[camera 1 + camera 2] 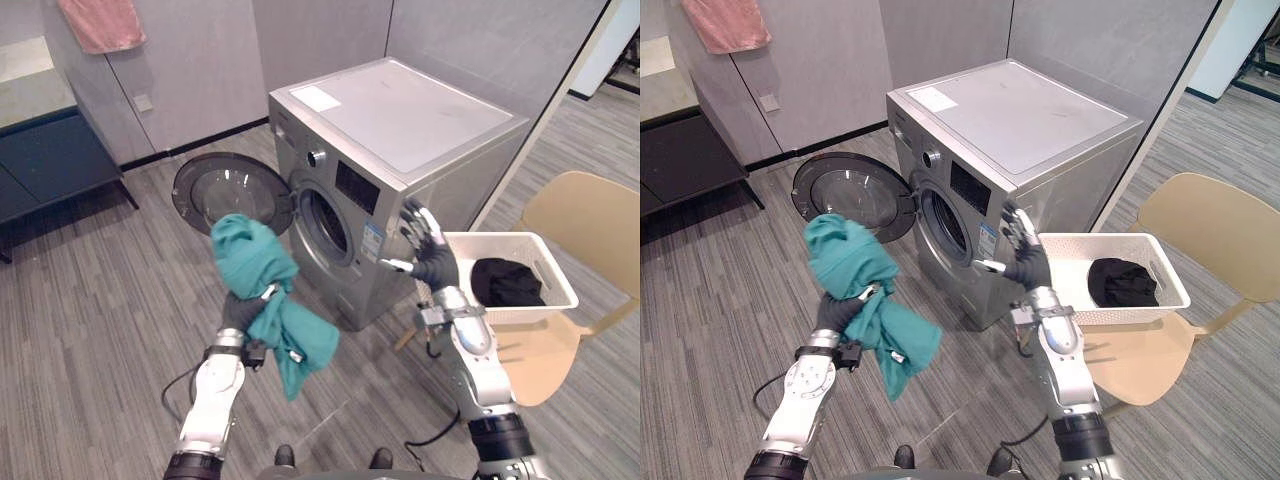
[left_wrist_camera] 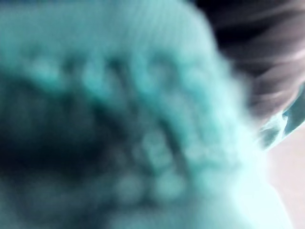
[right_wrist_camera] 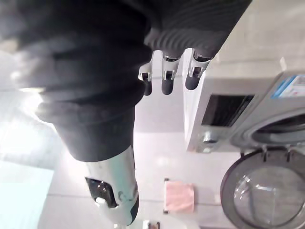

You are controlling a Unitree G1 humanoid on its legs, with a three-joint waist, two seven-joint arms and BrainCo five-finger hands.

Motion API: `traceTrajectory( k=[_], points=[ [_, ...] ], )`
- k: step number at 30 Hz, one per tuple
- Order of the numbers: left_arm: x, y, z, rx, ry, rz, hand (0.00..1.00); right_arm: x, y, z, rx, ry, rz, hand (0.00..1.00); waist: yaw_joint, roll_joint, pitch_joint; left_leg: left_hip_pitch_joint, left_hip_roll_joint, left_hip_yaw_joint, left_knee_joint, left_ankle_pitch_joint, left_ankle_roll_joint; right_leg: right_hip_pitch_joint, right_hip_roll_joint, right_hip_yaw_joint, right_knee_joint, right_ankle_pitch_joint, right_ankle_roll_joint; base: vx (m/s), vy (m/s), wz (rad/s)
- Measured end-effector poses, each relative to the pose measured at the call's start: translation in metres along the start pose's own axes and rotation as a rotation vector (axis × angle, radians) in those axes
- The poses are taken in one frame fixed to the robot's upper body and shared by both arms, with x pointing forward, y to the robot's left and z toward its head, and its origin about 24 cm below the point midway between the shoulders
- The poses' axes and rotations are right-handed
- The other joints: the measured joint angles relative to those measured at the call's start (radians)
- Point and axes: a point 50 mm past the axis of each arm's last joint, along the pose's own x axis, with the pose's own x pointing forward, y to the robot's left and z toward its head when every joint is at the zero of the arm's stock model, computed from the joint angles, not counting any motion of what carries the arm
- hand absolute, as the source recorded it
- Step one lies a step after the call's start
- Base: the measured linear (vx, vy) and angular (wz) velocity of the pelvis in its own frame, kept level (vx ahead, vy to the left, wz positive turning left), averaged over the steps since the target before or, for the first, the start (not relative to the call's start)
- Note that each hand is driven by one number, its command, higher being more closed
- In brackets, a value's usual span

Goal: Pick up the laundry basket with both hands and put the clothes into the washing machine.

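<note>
My left hand (image 1: 240,312) is raised in front of the washing machine (image 1: 400,120) and is shut on a teal garment (image 1: 265,290), which bunches above the hand and hangs below it. Close up, the teal cloth (image 2: 119,119) covers the left wrist view. The round door (image 1: 225,190) is swung open to the left, and the drum opening (image 1: 325,225) is dark. My right hand (image 1: 430,250) is open with fingers (image 3: 164,81) straight, held up by the machine's front right corner. The white laundry basket (image 1: 560,275) sits on a tan chair (image 1: 590,220) with a dark garment (image 1: 505,282) inside.
A pink towel (image 1: 100,22) hangs on the back wall above a dark low cabinet (image 1: 50,160) at the far left. A white partition edge (image 1: 560,90) runs behind the chair. Grey plank floor (image 1: 100,320) lies open to my left.
</note>
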Motion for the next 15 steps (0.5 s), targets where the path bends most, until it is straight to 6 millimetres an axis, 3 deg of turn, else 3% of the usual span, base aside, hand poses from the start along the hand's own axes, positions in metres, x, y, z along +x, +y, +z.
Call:
traceTrajectory(
  k=[4, 5, 6, 7, 8, 9, 10, 11, 14, 15],
  points=[
    [-0.002, 0.000, -0.006, -0.045, 0.033, 0.011, 1.00, -0.044, -0.036, -0.064, -0.101, 0.338, -0.090, 0.00, -0.002, -0.005, 0.007, -0.099, -0.004, -0.082, 0.034, 0.010, 0.007, -0.081, -0.036, -0.089, 0.125, -0.080, 0.005, 0.02, -0.012, 0.68],
    [-0.003, 0.001, -0.013, -0.049, 0.063, 0.016, 1.00, -0.061, -0.045, -0.083, -0.120, 0.453, -0.121, 0.00, -0.002, -0.009, 0.013, -0.114, -0.013, -0.097, 0.031, 0.015, 0.025, -0.101, -0.066, -0.127, 0.188, -0.123, 0.008, 0.06, 0.011, 1.08],
    [-0.005, 0.001, -0.018, -0.046, 0.097, 0.016, 1.00, -0.077, -0.052, -0.100, -0.141, 0.556, -0.150, 0.00, -0.012, -0.016, 0.024, -0.127, -0.022, -0.020, 0.028, -0.006, 0.140, -0.105, -0.108, -0.179, 0.228, -0.153, 0.015, 0.06, 0.014, 1.21],
    [-0.007, 0.001, -0.022, -0.045, 0.116, 0.017, 1.00, -0.085, -0.055, -0.109, -0.150, 0.609, -0.168, 0.00, -0.029, -0.020, 0.026, -0.131, -0.018, 0.048, 0.025, -0.018, 0.180, -0.103, -0.121, -0.200, 0.235, -0.159, 0.022, 0.11, 0.041, 1.42],
    [-0.012, -0.001, -0.031, -0.058, 0.156, 0.018, 1.00, -0.098, -0.064, -0.121, -0.173, 0.693, -0.214, 0.00, -0.054, -0.015, 0.030, -0.142, -0.001, 0.172, 0.026, -0.025, 0.194, -0.104, -0.154, -0.249, 0.254, -0.164, 0.022, 0.17, 0.049, 1.23],
    [-0.015, -0.003, -0.040, -0.071, 0.205, 0.018, 1.00, -0.110, -0.071, -0.132, -0.185, 0.771, -0.261, 0.00, -0.052, 0.001, 0.043, -0.148, 0.016, 0.241, 0.040, 0.034, 0.162, -0.103, -0.169, -0.274, 0.282, -0.173, 0.022, 0.18, 0.055, 1.01],
    [-0.018, -0.003, -0.045, -0.069, 0.231, 0.018, 1.00, -0.115, -0.073, -0.136, -0.185, 0.806, -0.283, 0.00, -0.050, 0.007, 0.047, -0.152, 0.018, 0.242, 0.047, 0.069, 0.116, -0.102, -0.169, -0.279, 0.294, -0.183, 0.025, 0.15, 0.043, 0.64],
    [-0.025, 0.000, -0.057, -0.061, 0.291, 0.029, 1.00, -0.122, -0.070, -0.145, -0.173, 0.866, -0.304, 0.00, -0.052, -0.003, 0.054, -0.149, 0.008, 0.229, 0.048, 0.068, 0.085, -0.099, -0.182, -0.279, 0.308, -0.186, 0.028, 0.16, 0.054, 0.49],
    [-0.036, 0.017, -0.069, -0.032, 0.360, 0.072, 1.00, -0.128, -0.049, -0.156, -0.105, 0.911, -0.324, 0.00, -0.039, -0.044, 0.082, -0.153, -0.018, 0.221, 0.071, 0.050, 0.071, -0.071, -0.202, -0.264, 0.289, -0.187, 0.042, 0.14, 0.074, 0.40],
    [-0.042, 0.020, -0.072, -0.032, 0.379, 0.086, 1.00, -0.134, -0.044, -0.158, -0.089, 0.926, -0.329, 0.00, -0.025, -0.064, 0.098, -0.156, -0.020, 0.220, 0.126, -0.011, 0.060, -0.055, -0.222, -0.263, 0.312, -0.203, 0.072, 0.13, 0.092, 0.34]
  ],
)
